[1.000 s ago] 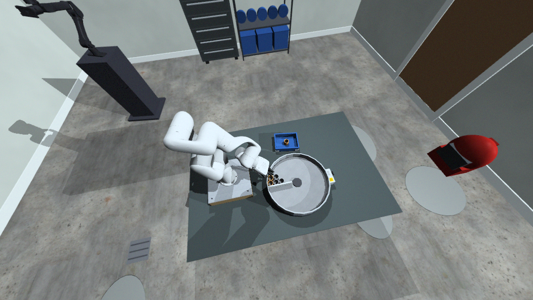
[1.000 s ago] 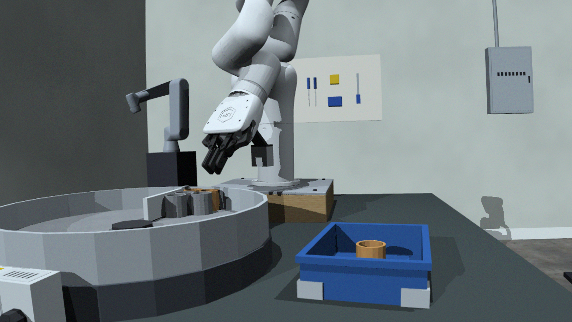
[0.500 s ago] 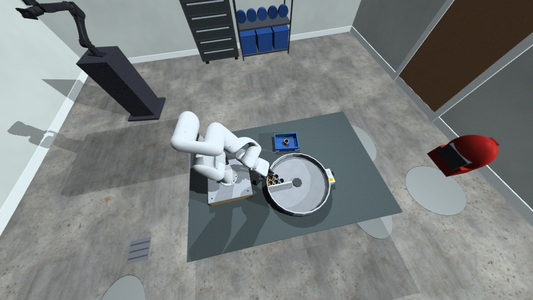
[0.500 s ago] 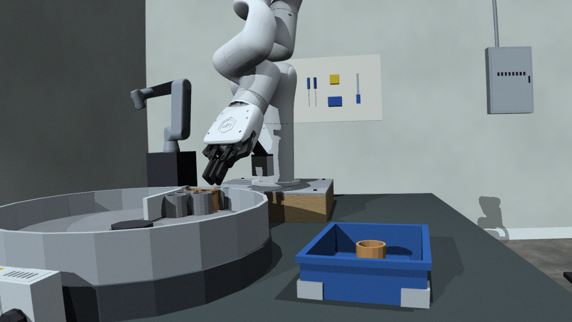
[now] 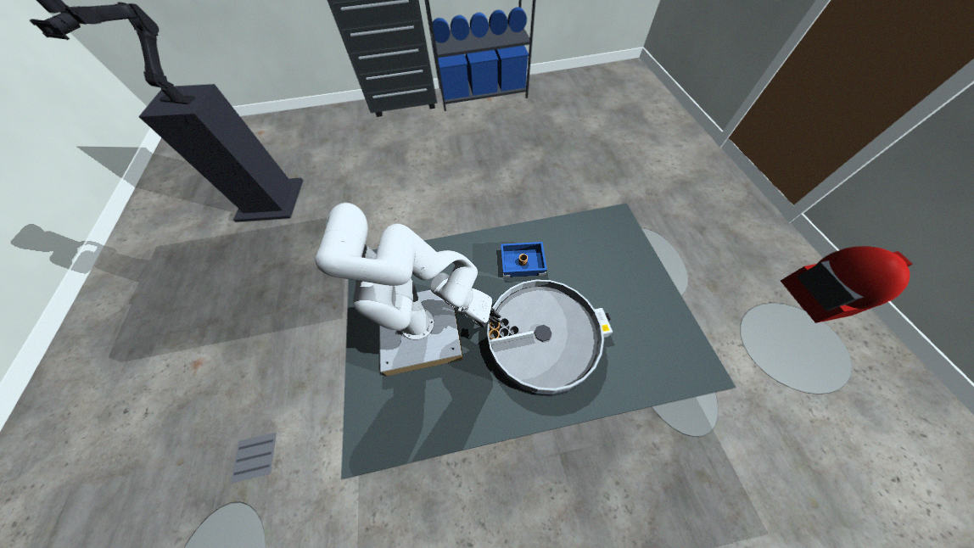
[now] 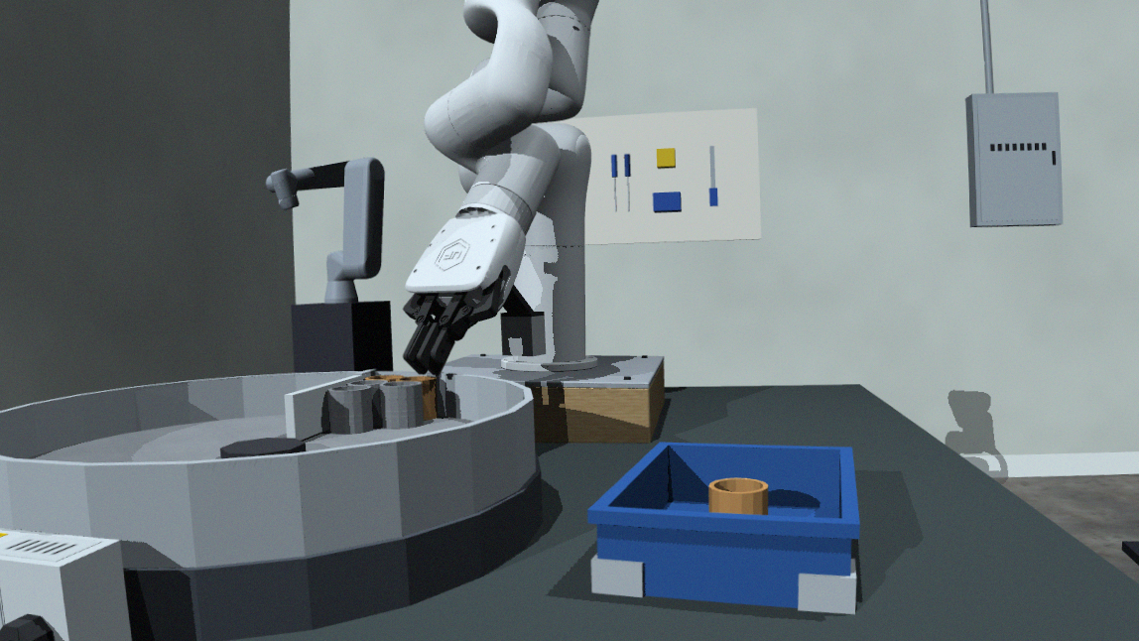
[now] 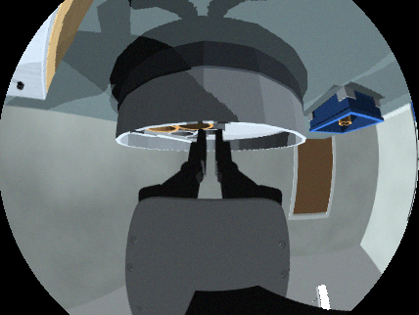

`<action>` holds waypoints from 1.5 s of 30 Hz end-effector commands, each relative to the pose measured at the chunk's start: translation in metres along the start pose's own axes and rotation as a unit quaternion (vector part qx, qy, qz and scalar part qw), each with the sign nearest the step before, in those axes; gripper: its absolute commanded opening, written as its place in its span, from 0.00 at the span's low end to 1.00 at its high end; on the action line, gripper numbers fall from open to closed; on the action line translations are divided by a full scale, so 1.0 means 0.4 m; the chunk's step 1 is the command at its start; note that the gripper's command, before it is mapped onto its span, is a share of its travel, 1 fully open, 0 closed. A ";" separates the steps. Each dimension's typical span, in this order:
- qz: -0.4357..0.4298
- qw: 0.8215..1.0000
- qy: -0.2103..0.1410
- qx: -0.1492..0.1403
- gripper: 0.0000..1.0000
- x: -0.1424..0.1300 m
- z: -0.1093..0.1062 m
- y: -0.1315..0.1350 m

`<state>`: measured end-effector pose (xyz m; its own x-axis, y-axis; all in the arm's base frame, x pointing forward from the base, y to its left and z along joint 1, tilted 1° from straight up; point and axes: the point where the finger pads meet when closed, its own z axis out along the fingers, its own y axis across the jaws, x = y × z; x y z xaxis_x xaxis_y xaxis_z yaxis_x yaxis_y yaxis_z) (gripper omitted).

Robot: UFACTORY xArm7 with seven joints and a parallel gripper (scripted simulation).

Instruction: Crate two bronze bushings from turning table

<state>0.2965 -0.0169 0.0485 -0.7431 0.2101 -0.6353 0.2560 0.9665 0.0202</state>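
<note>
The gripper (image 5: 495, 317) (image 6: 423, 368) (image 7: 210, 139) is narrow, a slim gap between its fingers and nothing in it. It leans over the near-arm edge of the turning table, tips down, just above the bushings; whether it touches a rim I cannot tell.

Below and beside the tips stand bronze bushings (image 5: 494, 335) (image 6: 432, 398) (image 7: 163, 130), at least two, upright near the table's wall. Grey bushings (image 5: 514, 330) (image 6: 402, 406) stand close by them, toward the hub (image 5: 542, 332) (image 6: 262, 448). The cluster sits beside the pale divider (image 5: 514, 339) (image 6: 306, 413), which runs from the hub toward the wall. All this is inside the round turning table (image 5: 552, 386) (image 6: 350, 510) (image 7: 206, 93).

Farther out, the blue crate (image 5: 528, 273) (image 6: 716, 550) (image 7: 338, 108) lies beside the turning table, apart from it. One bronze bushing (image 5: 523, 263) (image 6: 738, 502) (image 7: 345, 122) stands upright in the crate, near the middle, clear of the walls. The arm's base (image 5: 401, 363) (image 6: 597, 414) is on the other side of the turning table from the control box (image 5: 603, 322) (image 6: 91, 574).

Over the last second, the white arm (image 5: 398, 255) (image 6: 509, 87) lowered its pincer (image 5: 495, 317) (image 6: 427, 366) (image 7: 210, 139) until the tips came near the tops of the bronze bushings (image 5: 493, 333) (image 6: 431, 398) (image 7: 196, 126), while the grey arm behind (image 5: 150, 58) (image 6: 363, 218) also shifted slightly.
</note>
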 end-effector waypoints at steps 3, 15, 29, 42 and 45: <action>0.000 1.000 -0.001 0.000 0.10 -0.003 0.001 0.000; 0.000 1.000 -0.001 0.000 0.10 0.010 0.016 0.000; 0.000 1.000 -0.001 0.000 0.10 0.016 0.023 0.000; 0.000 1.000 -0.001 0.000 0.00 0.016 0.023 0.000; 0.000 1.000 -0.001 0.000 0.00 0.016 0.023 0.000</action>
<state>0.2971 -0.0162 0.0368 -0.7425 0.2090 -0.6364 0.2544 0.9669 0.0207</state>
